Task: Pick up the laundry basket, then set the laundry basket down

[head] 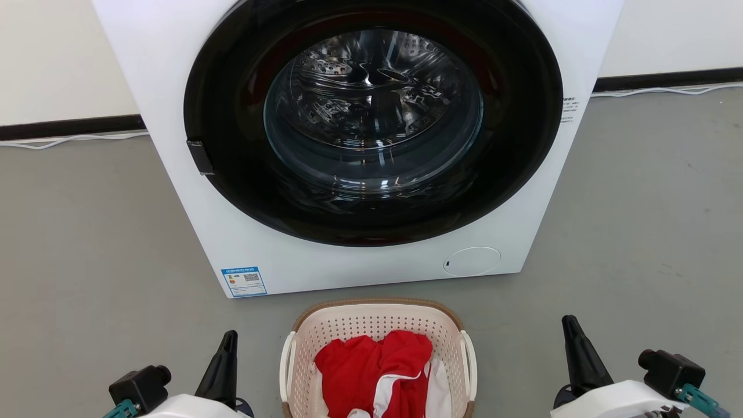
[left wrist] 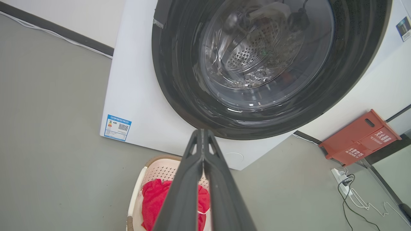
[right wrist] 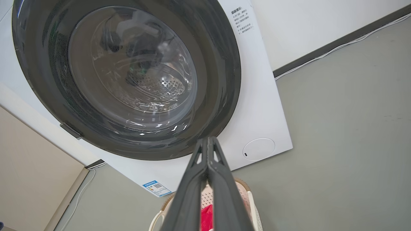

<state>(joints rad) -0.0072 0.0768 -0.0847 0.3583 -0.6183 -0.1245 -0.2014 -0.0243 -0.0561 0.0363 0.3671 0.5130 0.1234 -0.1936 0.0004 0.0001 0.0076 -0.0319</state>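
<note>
Left gripper (left wrist: 201,132) closed on nothing, fingers pressed together, just left of laundry basket (head: 348,328); right gripper (right wrist: 209,139) likewise closed, empty, well right. Basket on grey floor (head: 87,261) before washing machine (head: 348,267), holding red-and-white garment (head: 371,360).

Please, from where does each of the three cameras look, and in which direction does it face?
Head view: on the robot's head, facing forward and down at the washing machine and the laundry basket on the floor; left gripper lower left, right gripper lower right.
Left wrist view: on the left wrist, looking along its shut fingers at the machine's door.
Right wrist view: on the right wrist, looking along its shut fingers at the door.
Shared: all three show the door and the basket with the red garment.
</note>
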